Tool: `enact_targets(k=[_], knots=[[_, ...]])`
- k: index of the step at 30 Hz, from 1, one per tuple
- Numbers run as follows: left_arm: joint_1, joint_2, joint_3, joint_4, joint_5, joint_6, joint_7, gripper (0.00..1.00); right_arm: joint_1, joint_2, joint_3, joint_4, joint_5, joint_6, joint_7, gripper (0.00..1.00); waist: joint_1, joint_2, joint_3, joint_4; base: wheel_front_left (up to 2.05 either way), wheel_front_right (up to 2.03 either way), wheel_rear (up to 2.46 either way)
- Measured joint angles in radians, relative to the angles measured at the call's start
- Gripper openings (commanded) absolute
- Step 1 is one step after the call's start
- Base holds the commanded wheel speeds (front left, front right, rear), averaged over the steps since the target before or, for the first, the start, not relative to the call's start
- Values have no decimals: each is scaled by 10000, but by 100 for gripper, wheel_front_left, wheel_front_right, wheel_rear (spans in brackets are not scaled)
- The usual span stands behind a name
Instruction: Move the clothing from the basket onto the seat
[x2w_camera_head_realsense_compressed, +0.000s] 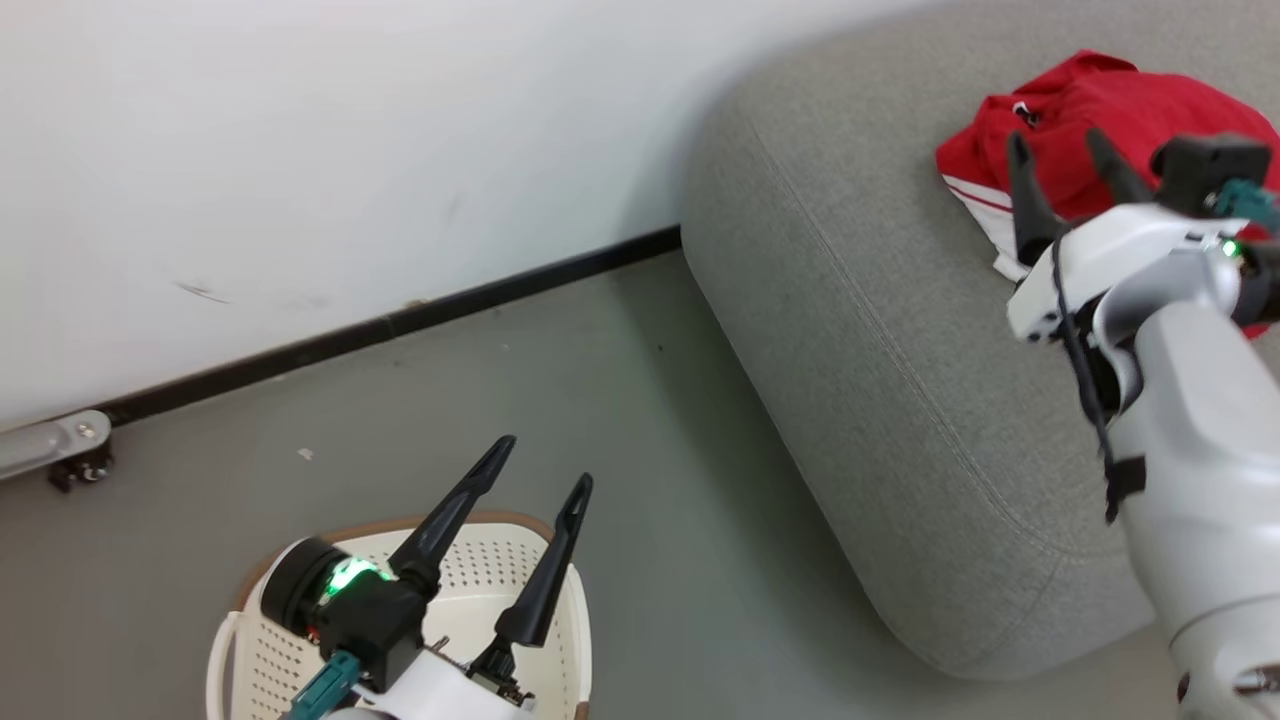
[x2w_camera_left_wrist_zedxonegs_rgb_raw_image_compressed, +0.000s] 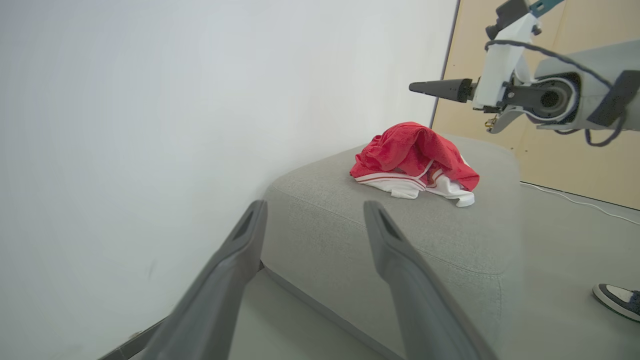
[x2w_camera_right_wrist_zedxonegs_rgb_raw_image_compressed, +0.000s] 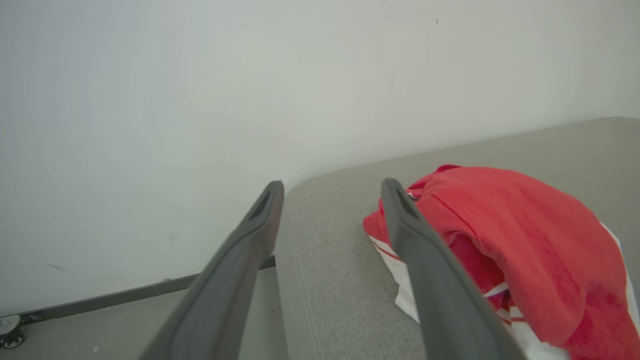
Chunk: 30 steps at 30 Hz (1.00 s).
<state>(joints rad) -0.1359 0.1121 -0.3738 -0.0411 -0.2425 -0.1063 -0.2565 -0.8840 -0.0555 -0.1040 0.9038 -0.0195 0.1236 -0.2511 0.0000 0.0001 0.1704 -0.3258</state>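
Observation:
The red clothing (x2w_camera_head_realsense_compressed: 1100, 120) with white stripes lies bunched on the grey seat (x2w_camera_head_realsense_compressed: 880, 340); it also shows as a heap (x2w_camera_left_wrist_zedxonegs_rgb_raw_image_compressed: 415, 160) in the left wrist view and close by (x2w_camera_right_wrist_zedxonegs_rgb_raw_image_compressed: 510, 240) in the right wrist view. My right gripper (x2w_camera_head_realsense_compressed: 1060, 150) hovers open just above the clothing's near side, nothing between its fingers (x2w_camera_right_wrist_zedxonegs_rgb_raw_image_compressed: 425, 250). My left gripper (x2w_camera_head_realsense_compressed: 545, 465) stands open and empty above the cream basket (x2w_camera_head_realsense_compressed: 480, 580) at the lower left. What I see of the basket's inside is bare; the arm hides the rest.
A white wall with a black baseboard (x2w_camera_head_realsense_compressed: 400, 320) runs behind the grey floor. A small metal caster (x2w_camera_head_realsense_compressed: 70, 450) sits at the wall's foot on the left. A person's shoe (x2w_camera_left_wrist_zedxonegs_rgb_raw_image_compressed: 617, 300) rests on the floor beyond the seat.

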Motion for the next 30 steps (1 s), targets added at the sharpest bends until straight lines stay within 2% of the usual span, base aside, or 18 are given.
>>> enact_targets(k=[5,11,30], knots=[[420,-222,466,81,-219,82,0,100,1020,-27,1273,-953,1197,0,0,100,0,-1,-384,250,0,0,0],[732,-439,895,165,-291,182,0,100,2222,-25,2197,-2414,2102,0,-2,100,0,0,-803,551,0,0,0],[1467,-512,2454,696,-86,686,0,100,5297,-111,2832,-5325,2470,0,-10,100,0,0,-1666,1706,0,0,0]])
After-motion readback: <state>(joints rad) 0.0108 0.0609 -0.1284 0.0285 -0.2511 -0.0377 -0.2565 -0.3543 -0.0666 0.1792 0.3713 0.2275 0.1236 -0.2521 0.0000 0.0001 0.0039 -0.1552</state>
